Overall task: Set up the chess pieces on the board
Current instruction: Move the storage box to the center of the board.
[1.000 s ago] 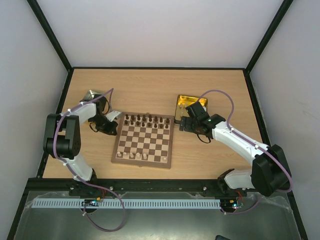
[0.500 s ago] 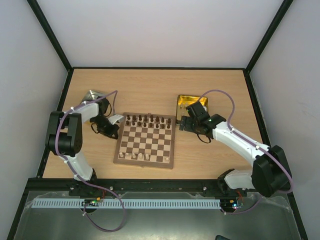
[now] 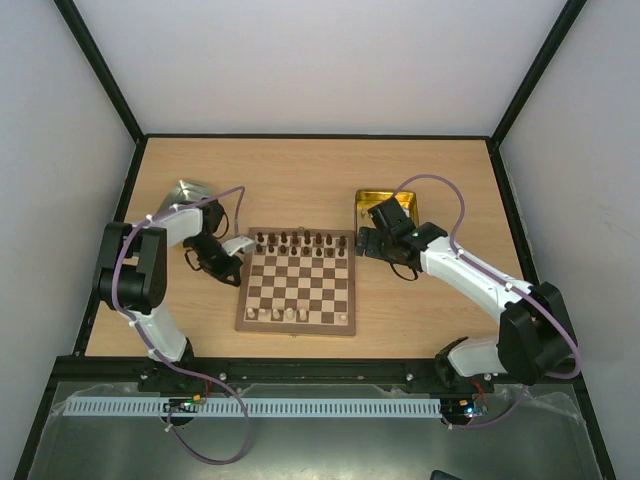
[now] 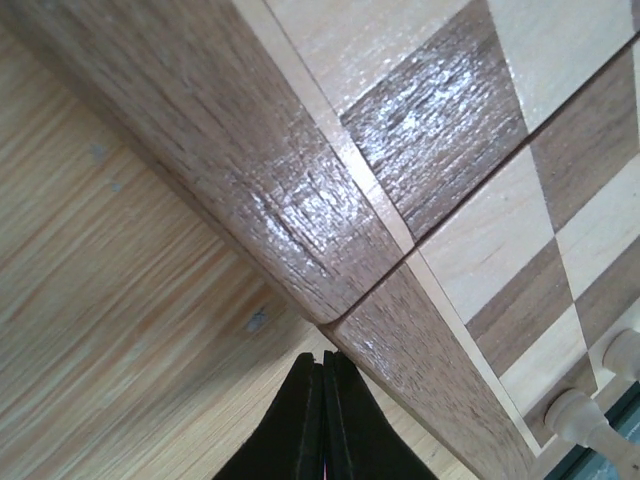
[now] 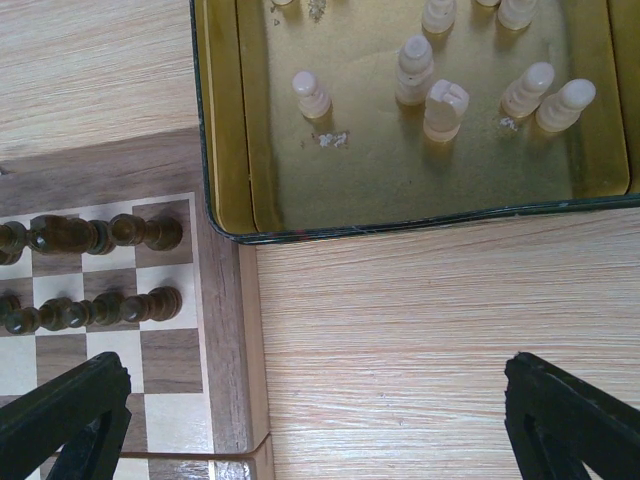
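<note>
The board (image 3: pixel 300 287) lies mid-table. Dark brown pieces (image 3: pixel 297 243) fill its two far rows and a few cream pieces (image 3: pixel 284 314) stand on its near row. My left gripper (image 3: pixel 238 246) is shut and empty, its tips (image 4: pixel 322 400) against the middle of the board's wooden left side. My right gripper (image 3: pixel 363 244) is open wide and empty, hovering over bare table (image 5: pixel 315 420) between the board's far right corner (image 5: pixel 215 330) and the gold tray (image 5: pixel 225 120). Several cream pieces (image 5: pixel 414 70) stand in that tray.
The gold tray (image 3: pixel 366 208) sits just beyond the board's far right corner, almost touching it. A silver tray (image 3: pixel 185 191) lies at the far left behind my left arm. Black frame rails edge the table.
The board has slid to the right and turned a little, with my shut left gripper following against the middle of its left side. My right gripper has shifted slightly toward the gold tray.
</note>
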You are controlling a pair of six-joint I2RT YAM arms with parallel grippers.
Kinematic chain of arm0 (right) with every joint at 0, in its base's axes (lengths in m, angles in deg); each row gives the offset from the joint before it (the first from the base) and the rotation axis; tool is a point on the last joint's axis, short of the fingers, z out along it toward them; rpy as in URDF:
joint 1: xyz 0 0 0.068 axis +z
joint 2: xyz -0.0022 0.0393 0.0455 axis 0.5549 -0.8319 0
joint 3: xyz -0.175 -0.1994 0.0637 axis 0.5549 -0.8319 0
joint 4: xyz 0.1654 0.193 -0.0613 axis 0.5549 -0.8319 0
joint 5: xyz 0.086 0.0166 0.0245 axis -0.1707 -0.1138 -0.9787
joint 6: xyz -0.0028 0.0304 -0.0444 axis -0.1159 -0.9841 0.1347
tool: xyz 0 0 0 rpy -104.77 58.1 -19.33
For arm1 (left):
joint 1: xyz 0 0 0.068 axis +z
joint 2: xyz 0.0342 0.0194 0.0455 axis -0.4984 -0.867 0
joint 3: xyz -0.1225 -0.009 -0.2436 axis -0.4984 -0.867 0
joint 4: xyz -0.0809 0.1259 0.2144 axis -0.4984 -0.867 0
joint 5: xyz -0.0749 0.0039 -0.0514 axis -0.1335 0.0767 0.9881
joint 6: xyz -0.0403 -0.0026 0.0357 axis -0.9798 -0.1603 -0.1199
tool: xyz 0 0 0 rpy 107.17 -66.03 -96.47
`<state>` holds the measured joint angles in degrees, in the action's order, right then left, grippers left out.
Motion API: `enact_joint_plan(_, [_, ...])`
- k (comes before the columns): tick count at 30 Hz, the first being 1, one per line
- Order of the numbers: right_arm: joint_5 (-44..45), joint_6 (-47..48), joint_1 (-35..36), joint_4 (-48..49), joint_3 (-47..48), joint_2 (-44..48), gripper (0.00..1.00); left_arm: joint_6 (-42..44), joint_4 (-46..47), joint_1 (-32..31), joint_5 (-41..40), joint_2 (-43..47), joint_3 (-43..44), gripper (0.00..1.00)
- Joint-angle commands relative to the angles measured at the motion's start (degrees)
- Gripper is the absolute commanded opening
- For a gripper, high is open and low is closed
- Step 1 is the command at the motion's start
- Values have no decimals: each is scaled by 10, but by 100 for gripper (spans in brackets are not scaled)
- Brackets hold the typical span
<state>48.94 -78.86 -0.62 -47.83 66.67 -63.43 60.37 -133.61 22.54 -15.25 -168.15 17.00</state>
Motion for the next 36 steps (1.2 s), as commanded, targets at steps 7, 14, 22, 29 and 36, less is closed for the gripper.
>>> enact_joint_plan(7, [13,0,1,-5,12,-5,98,26,-27,-10,40,-12,-3,2])
enact_joint_plan(14, [31,9,1,-16,36,-15,98,10,-7,-10,1,-7,-10,2])
enact_joint_plan(22, [58,38,-33,-37,109,-52,66,-14,12,43,-58,37,19,51])
enact_joint_plan(29, [68,43,-61,-76,183,-146,36,-34,18,71,-67,71,38,77])
enact_joint_plan(36, [65,43,-70,-110,226,-215,36,-51,28,82,-68,90,36,79])
